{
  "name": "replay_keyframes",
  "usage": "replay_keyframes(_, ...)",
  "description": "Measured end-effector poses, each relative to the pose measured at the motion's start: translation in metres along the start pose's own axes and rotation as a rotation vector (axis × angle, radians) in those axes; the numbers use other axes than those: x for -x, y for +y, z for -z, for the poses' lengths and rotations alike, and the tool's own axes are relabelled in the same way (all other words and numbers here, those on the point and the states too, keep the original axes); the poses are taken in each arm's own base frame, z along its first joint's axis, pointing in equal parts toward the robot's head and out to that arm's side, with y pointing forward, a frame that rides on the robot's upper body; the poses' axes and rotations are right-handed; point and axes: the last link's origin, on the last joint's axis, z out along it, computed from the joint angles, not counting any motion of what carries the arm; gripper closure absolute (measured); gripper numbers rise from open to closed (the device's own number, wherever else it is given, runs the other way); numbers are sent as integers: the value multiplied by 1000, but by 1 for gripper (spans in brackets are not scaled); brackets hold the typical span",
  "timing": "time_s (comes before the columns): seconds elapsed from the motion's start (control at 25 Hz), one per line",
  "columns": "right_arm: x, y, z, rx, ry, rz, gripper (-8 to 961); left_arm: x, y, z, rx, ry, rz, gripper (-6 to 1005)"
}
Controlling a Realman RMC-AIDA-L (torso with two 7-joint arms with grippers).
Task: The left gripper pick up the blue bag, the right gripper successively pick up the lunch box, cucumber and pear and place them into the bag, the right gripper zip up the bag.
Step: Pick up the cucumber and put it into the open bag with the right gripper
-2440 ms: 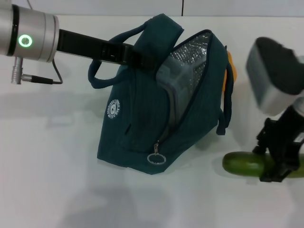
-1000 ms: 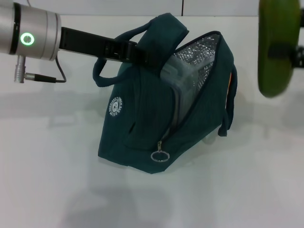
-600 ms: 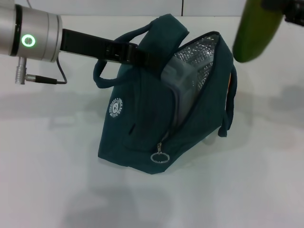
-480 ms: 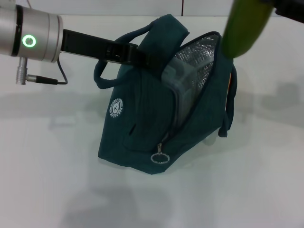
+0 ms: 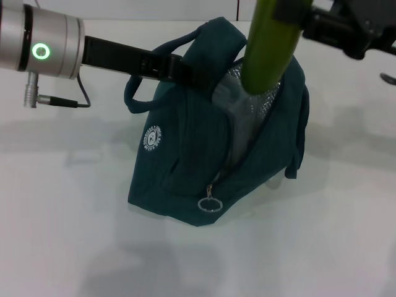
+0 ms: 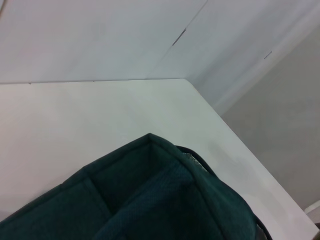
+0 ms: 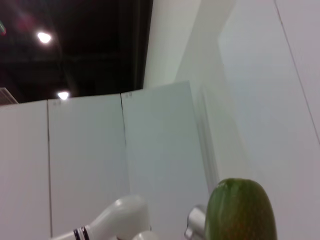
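Observation:
The blue bag (image 5: 185, 161) stands mid-table with its mouth unzipped, showing a silver lining. My left gripper (image 5: 182, 69) is shut on the bag's top next to the handle, holding it upright. Inside the opening sits the grey lunch box (image 5: 230, 102). My right gripper (image 5: 289, 13) comes in from the upper right, shut on the green cucumber (image 5: 267, 49). The cucumber hangs nearly upright with its lower end over the bag's mouth, just above the lunch box. The right wrist view shows the cucumber's end (image 7: 240, 210); the left wrist view shows bag fabric (image 6: 150, 200). The pear is out of view.
A round metal zipper pull (image 5: 207, 205) hangs at the near lower end of the bag's opening. The white table (image 5: 74, 235) stretches around the bag. A wall stands behind the table's far edge (image 6: 100, 40).
My right gripper lifted the cucumber off the table at the right, carried it up and leftward, and now holds it over the bag's mouth. The left arm and bag stayed put.

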Motion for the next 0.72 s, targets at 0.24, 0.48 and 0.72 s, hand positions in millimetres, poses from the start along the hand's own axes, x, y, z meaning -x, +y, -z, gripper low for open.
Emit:
replay_keyframes(0.24,-13,1,0,-18,21,-18,324,2,-3,-2,4,-1,4,938)
replay_keyframes(0.48,-25,1,1,-45,54,-35,320,1,-4,-1,-1,6,3,938)
replay_keyframes(0.72,-38,3,1,-56,99,-36,317,1,-4,-1,-2,8,3,938)
